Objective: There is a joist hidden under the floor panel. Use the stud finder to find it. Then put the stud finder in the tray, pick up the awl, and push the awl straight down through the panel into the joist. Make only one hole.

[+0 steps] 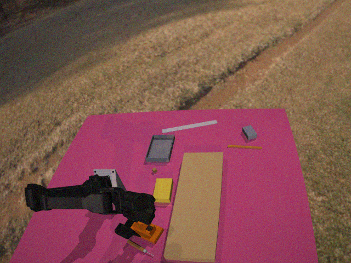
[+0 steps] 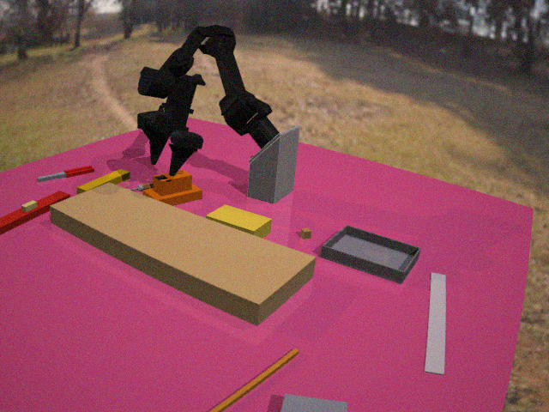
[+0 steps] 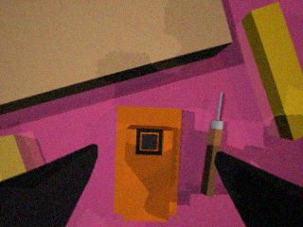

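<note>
The orange stud finder (image 1: 147, 232) (image 2: 173, 190) (image 3: 148, 182) lies flat on the pink table beside the panel. My gripper (image 2: 163, 168) (image 3: 157, 153) is open and empty, pointing down above the stud finder, with its fingers to either side of it in the wrist view. The awl (image 1: 137, 246) (image 2: 144, 187) (image 3: 214, 147) lies next to the stud finder; in the wrist view the right fingertip overlaps its handle. The tan floor panel (image 1: 197, 204) (image 2: 186, 244) (image 3: 95, 43) shows no hole that I can see. The grey tray (image 1: 157, 159) (image 2: 361, 264) is empty. The joist is hidden.
A yellow block (image 1: 163, 190) (image 2: 239, 219) lies between stud finder and tray, near a small brown cube (image 1: 154, 170) (image 2: 305, 233). A yellow bar (image 2: 102, 180) (image 3: 275, 66) and a red bar (image 2: 39, 208) lie near the panel's end. The grey arm mount (image 2: 274, 170) stands behind.
</note>
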You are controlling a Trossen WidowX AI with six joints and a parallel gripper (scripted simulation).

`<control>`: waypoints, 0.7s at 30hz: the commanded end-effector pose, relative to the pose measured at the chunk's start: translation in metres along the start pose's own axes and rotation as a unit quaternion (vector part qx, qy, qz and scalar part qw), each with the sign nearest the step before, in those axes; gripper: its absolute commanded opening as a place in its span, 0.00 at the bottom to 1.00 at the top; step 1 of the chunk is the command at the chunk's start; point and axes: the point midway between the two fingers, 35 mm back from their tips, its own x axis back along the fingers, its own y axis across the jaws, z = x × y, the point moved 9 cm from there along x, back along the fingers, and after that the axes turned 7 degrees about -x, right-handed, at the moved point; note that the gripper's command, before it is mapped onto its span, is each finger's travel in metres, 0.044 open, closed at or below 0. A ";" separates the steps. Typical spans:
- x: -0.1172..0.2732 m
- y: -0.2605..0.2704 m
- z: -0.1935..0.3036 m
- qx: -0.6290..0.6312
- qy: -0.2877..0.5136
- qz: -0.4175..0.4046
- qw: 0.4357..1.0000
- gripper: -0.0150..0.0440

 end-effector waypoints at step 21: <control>-0.003 0.007 0.020 0.016 -0.007 0.004 1.000 1.00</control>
